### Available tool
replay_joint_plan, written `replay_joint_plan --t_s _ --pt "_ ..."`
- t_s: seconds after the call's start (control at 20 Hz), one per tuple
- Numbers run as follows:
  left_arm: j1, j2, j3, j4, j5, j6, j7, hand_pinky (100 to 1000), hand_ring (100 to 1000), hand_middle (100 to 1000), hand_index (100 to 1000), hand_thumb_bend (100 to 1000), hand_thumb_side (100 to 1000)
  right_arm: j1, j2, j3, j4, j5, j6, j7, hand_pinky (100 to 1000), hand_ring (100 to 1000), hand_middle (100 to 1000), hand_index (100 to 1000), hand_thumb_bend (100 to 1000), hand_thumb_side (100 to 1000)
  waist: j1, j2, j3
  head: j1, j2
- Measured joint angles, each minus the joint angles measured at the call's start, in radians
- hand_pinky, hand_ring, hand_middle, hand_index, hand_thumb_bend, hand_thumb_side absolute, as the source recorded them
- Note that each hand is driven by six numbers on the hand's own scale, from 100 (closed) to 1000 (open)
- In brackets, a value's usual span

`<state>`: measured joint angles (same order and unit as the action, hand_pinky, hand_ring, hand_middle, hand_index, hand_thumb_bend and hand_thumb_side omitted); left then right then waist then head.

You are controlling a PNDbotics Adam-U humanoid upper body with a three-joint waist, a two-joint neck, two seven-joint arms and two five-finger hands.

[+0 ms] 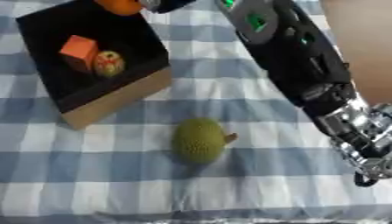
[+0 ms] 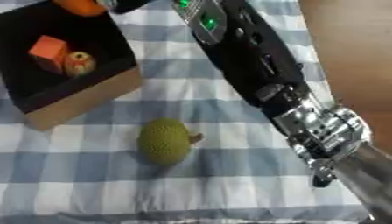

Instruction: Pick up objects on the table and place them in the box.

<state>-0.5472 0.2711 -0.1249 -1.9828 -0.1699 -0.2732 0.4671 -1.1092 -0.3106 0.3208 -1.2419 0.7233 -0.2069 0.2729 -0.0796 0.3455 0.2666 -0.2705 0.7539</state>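
Note:
An open box with a black inside and tan cardboard walls sits at the upper left. In it lie an orange cube and a small round yellow-and-red thing. My right arm reaches from the lower right up across the table. At the top edge, over the box's far side, my right hand shows only in part, its fingers against an orange round thing. A green bumpy fruit with a short brown stalk lies on the cloth below the box, away from the hand. My left hand is out of sight.
A blue-and-white checked cloth covers the table. Bare brown table or floor shows past the cloth's right edge. My right forearm spans the cloth's right half, to the right of the green fruit.

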Motion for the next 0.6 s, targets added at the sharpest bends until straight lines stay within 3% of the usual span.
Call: replay_joint_plan --t_s 0.2,0.3,0.35,0.45,0.55,0.6 --pt "0.0 0.0 0.0 0.0 0.001 0.0 -0.002 748 875 741 795 555 620 0.0 0.018 0.002 0.047 0.053 -0.023 -0.009 806 829 574 817 100 106 0.0 0.001 0.0 0.0 0.0" --pt "0.0 0.0 0.0 0.0 0.001 0.0 -0.003 748 876 741 795 555 621 0.0 0.023 0.006 0.056 0.069 -0.038 -0.002 866 935 737 918 217 100 0.0 0.001 0.0 0.0 0.0" --pt "0.0 0.0 0.0 0.0 0.001 0.0 -0.004 748 876 742 795 555 621 0.0 0.025 0.008 0.057 0.075 -0.049 0.009 890 956 762 933 241 100 0.0 0.001 0.0 0.0 0.0" --pt "0.0 0.0 0.0 0.0 0.002 0.001 -0.005 748 876 741 795 556 620 0.0 0.025 0.011 0.057 0.091 -0.081 0.043 933 994 806 962 191 100 0.0 0.001 0.0 0.0 0.0" --pt "0.0 0.0 -0.001 0.0 0.002 0.002 -0.006 748 876 741 795 556 620 0.0 0.025 0.012 0.057 0.112 -0.116 0.087 951 1000 831 983 184 186 0.0 0.001 0.0 0.0 0.0" --pt "0.0 0.0 -0.001 0.0 0.002 0.002 -0.006 748 876 741 795 555 620 0.001 0.025 0.012 0.057 0.122 -0.131 0.104 947 1000 825 981 181 173 0.0 0.001 0.0 0.0 0.0"
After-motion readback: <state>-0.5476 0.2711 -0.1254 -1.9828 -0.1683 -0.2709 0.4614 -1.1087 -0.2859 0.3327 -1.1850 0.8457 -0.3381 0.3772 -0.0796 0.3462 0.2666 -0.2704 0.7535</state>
